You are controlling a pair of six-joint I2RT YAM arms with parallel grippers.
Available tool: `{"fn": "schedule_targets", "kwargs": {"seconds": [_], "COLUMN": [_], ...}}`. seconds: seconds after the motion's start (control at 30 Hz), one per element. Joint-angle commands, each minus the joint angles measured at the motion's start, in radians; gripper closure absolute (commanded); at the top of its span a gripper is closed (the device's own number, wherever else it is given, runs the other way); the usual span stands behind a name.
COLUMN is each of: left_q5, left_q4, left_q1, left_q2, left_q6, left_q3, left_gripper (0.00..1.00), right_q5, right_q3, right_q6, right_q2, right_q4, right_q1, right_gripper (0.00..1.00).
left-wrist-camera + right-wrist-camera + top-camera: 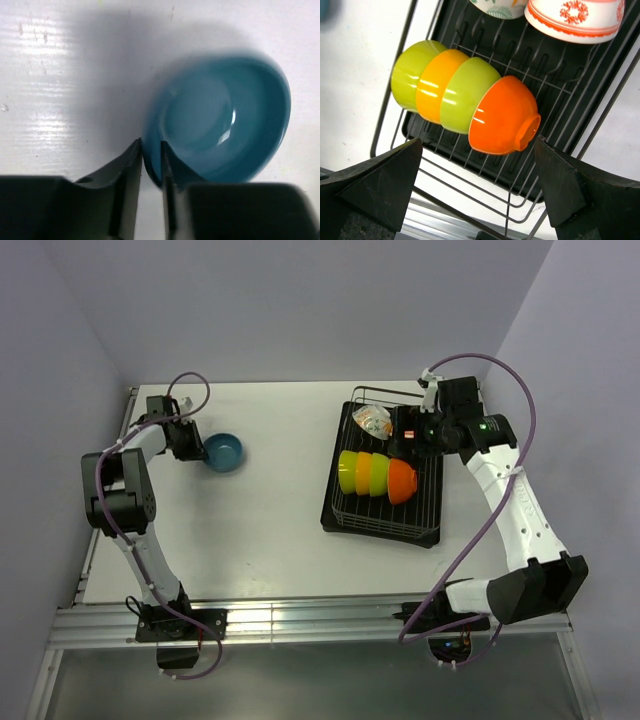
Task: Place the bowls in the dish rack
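Observation:
A blue bowl (224,452) stands upright on the white table at the far left, well apart from the rack. My left gripper (196,447) is shut on its near rim (150,160), one finger inside the blue bowl (220,120) and one outside. The black wire dish rack (432,502) holds a nested row on edge: a lime green bowl (412,75), an orange bowl (437,85), a second lime green bowl (467,95) and a salmon-red bowl (505,117). A cream-white bowl (373,420) sits at the rack's far end. My right gripper (477,141) hangs open and empty above the rack.
A white bowl with a red pattern (575,17) lies beside the cream one in the rack. The rack's raised wire rim (390,95) runs around the bowls. Purple-grey walls close in the table on three sides.

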State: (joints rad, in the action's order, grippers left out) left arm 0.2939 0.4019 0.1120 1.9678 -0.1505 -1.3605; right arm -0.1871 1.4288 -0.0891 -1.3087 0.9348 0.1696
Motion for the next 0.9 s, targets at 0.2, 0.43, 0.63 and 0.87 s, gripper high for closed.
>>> {"fn": "schedule_targets", "kwargs": {"seconds": [0.2, 0.43, 0.63, 0.87], "left_q5": [0.357, 0.534, 0.525, 0.522], "left_q4": [-0.110, -0.305, -0.452, -0.587], "left_q1": [-0.002, -0.066, -0.152, -0.279], "left_q2": [-0.226, -0.460, -0.553, -0.577], "left_q6": [-0.127, -0.333, -0.464, -0.580], "left_q3": [0.049, 0.129, 0.144, 0.166], "left_gripper": [1.00, 1.00, 1.00, 1.00], "right_q5": [-0.142, -0.356, -0.442, -0.471], "right_q3": [-0.059, -0.057, -0.110, -0.033], "right_q6": [-0.029, -0.138, -0.293, -0.449], "right_q2": [0.134, 0.157, 0.169, 0.071], "right_q4": [-0.221, -0.376, -0.593, -0.738], "right_q1": [-0.007, -0.005, 0.016, 0.154], "right_gripper": [0.00, 0.00, 0.00, 0.00]}}
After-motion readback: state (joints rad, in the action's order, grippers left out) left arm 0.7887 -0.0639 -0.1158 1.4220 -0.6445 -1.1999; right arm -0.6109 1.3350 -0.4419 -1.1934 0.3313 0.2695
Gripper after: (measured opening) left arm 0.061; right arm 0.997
